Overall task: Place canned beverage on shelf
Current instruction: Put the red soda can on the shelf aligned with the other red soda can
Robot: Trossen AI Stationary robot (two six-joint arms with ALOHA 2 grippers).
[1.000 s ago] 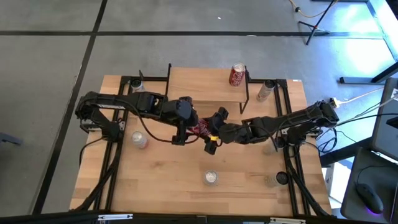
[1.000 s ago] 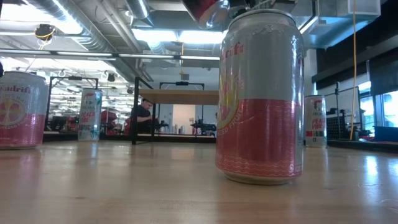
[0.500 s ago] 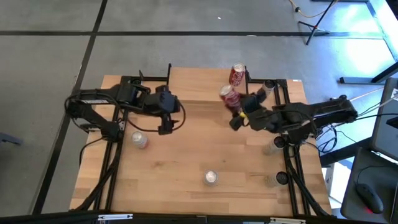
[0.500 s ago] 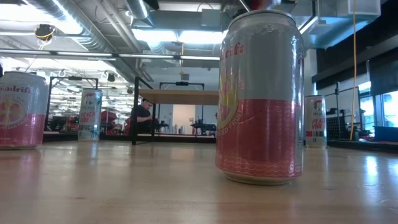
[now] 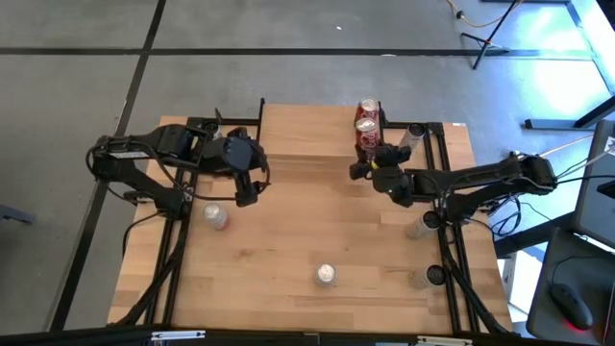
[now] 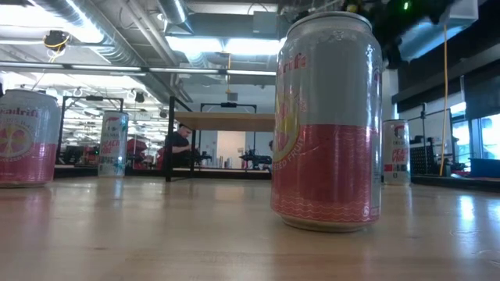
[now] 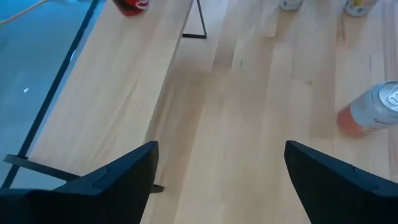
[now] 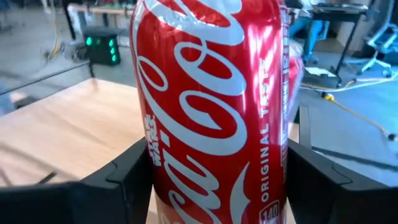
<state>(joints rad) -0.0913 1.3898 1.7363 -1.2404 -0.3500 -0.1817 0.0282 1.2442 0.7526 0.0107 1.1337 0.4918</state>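
Observation:
The shelf (image 5: 307, 130), a low riser with a light wooden top and thin black legs, stands at the table's far middle. One red can (image 5: 368, 107) stands on its far right corner. My right gripper (image 5: 370, 154) is shut on a second red Coca-Cola can (image 8: 211, 106) over the shelf's right end, just nearer than the first can. My left gripper (image 5: 247, 197) is open and empty at the left, near the shelf's near left corner; its wrist view (image 7: 217, 180) shows bare wood between the fingers. My right gripper pinches the Coca-Cola can between its two fingers (image 8: 121, 180), on opposite sides of the can's lower wall (image 8: 158, 168). The fingers come about level from the table's near right side. The can stands upright, top up (image 5: 365, 126); whether its base touches the shelf top I cannot tell.
Several silver and pink cans stand on the tabletop: one at the left (image 5: 213, 217), one near the front middle (image 5: 327, 275), which fills the low view (image 6: 328, 117), and others along the right edge (image 5: 420, 226). Black frame rails run along both sides.
My right gripper has carried the red can from the table's middle toward the far edge and over the shelf's right end, turning it upright beside the other red can. My left gripper has drawn back toward the table's left edge, away from the can.

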